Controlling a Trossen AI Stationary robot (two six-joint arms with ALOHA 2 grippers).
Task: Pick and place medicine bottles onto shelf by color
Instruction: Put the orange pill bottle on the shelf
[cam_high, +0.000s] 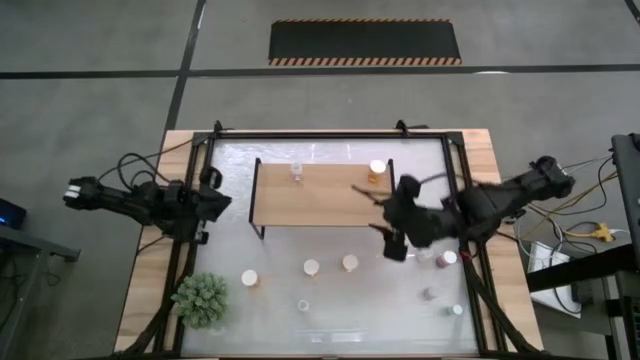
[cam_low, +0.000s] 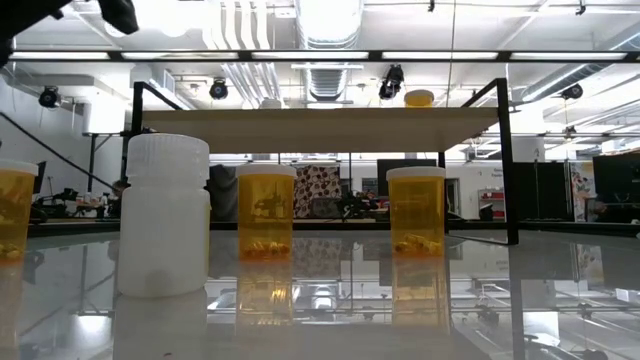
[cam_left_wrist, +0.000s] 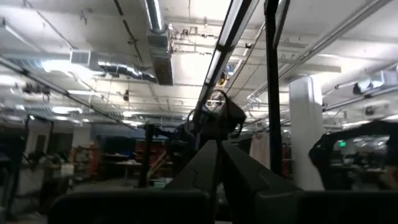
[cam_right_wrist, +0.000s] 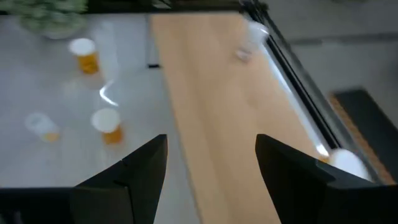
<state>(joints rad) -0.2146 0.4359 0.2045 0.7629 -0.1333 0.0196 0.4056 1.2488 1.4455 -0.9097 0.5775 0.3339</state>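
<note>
The shelf (cam_high: 320, 200) stands at the table's far middle. On it stand a clear bottle (cam_high: 296, 172) and an orange bottle (cam_high: 377, 170). My right gripper (cam_high: 380, 218) hovers open and empty over the shelf's right end; in its wrist view (cam_right_wrist: 211, 155) the board (cam_right_wrist: 230, 93) shows between the fingers. Three orange bottles (cam_high: 250, 279) (cam_high: 311, 267) (cam_high: 350, 263) and a clear one (cam_high: 303, 305) stand on the table near the shelf. A dark reddish bottle (cam_high: 449, 258) and three more (cam_high: 428, 294) (cam_high: 457, 310) stand at the right. My left gripper (cam_left_wrist: 214, 149) is shut and moves at the left edge.
A green spiky plant (cam_high: 203, 298) stands at the near left corner. The table's black frame (cam_high: 465, 200) runs along its sides. In the low view a white bottle (cam_low: 163, 215) and orange bottles (cam_low: 266, 212) (cam_low: 415, 210) stand in front of the shelf (cam_low: 320, 125).
</note>
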